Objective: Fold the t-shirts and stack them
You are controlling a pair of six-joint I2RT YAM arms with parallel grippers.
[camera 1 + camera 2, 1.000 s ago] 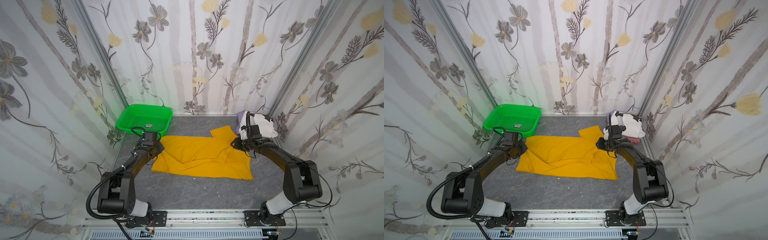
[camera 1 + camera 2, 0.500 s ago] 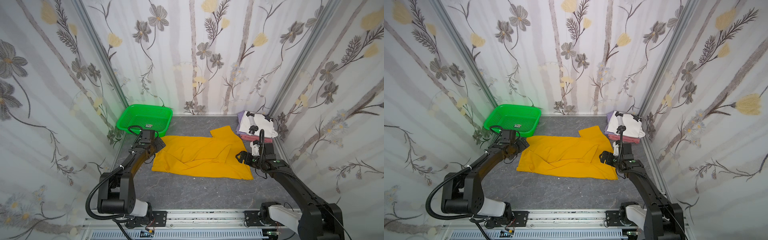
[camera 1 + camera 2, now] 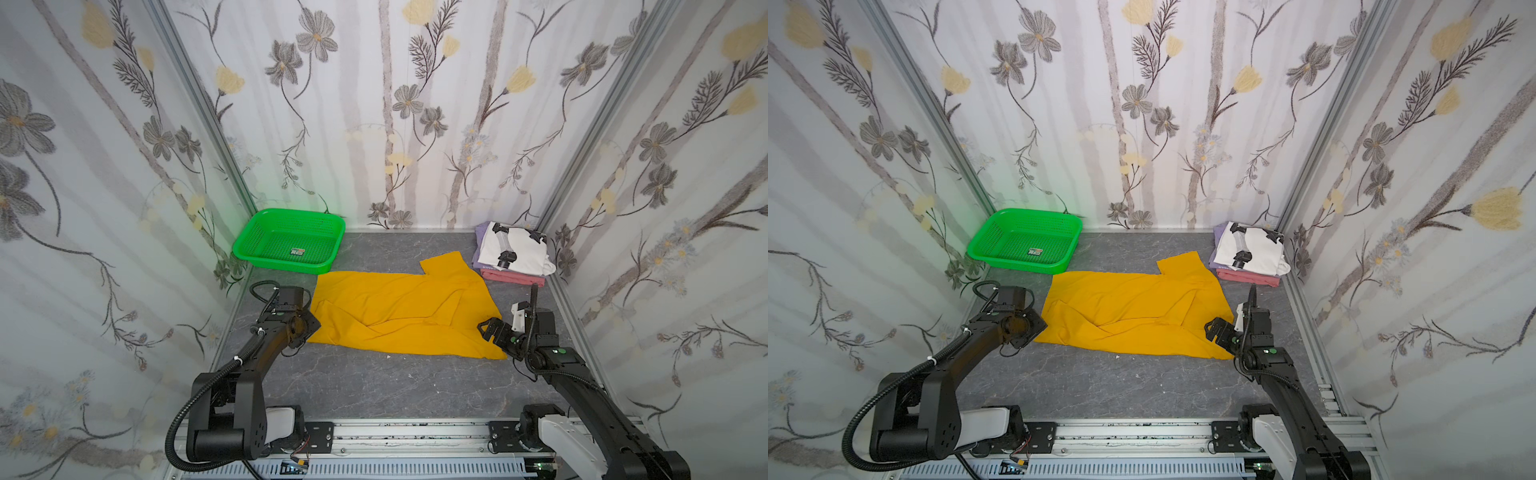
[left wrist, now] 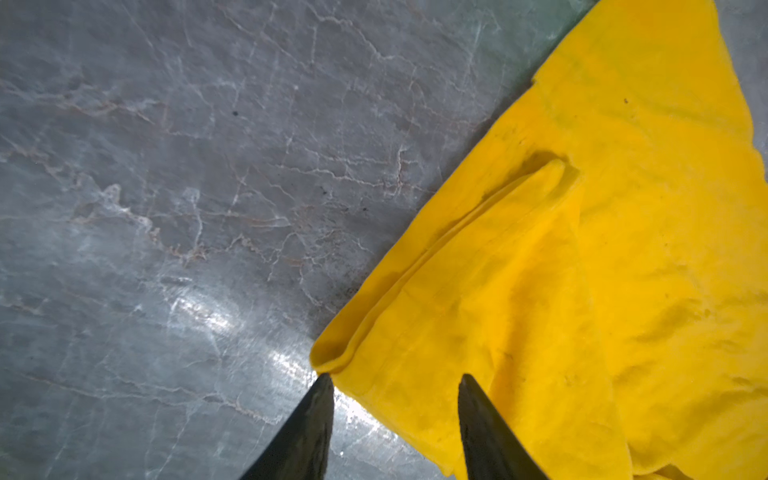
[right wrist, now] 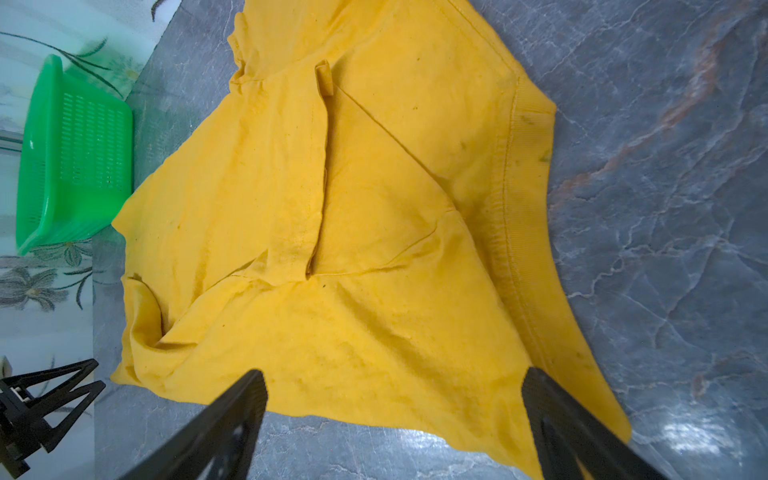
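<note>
A mustard-yellow t-shirt (image 3: 399, 307) (image 3: 1133, 316) lies spread and creased on the grey table. At its left edge sits my left gripper (image 3: 308, 326) (image 4: 397, 376), low on the table, jaws partly apart with the folded yellow corner (image 4: 345, 357) between them, not pinched. My right gripper (image 3: 486, 330) (image 5: 394, 371) stands wide open over the shirt's near right corner, holding nothing. At the back right is a folded stack: a white t-shirt with black figures (image 3: 515, 249) on a lavender one (image 3: 482, 237) and a salmon-pink one (image 3: 511, 277).
A bright green perforated basket (image 3: 299, 212) (image 5: 75, 166) stands at the back left, close to the yellow shirt's far left corner. Flowered walls close in the table on three sides. A metal rail (image 3: 395, 432) with both arm bases runs along the front.
My right arm has drawn back from the stack to the yellow shirt's near right corner and opened its jaws. My left gripper has let go, opened wide, then narrowed around the left corner.
</note>
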